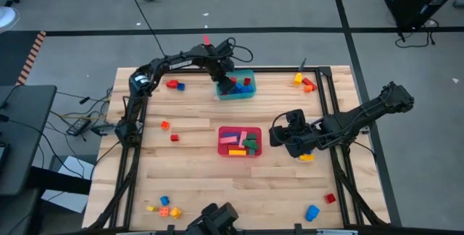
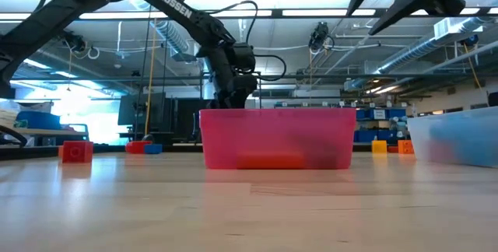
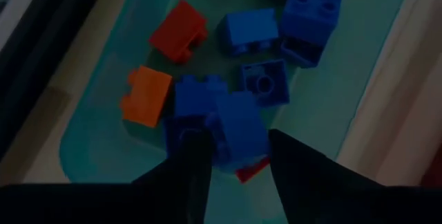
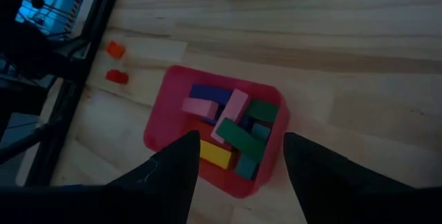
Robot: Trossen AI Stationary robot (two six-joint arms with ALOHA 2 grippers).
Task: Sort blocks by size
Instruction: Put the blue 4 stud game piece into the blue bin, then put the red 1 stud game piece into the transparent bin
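The job looks partly done. The red tub [image 1: 240, 141] under the right gripper [image 4: 238, 156], jaws apart and empty, holds long bars; the teal tub [image 1: 235, 88] under the left gripper [image 3: 233, 156] holds chunky ones. A blue block [image 3: 238, 131] sits between its slightly parted jaws, grip unclear. Loose blocks [image 1: 174, 85] dot the table [image 1: 196, 177], well away from both.
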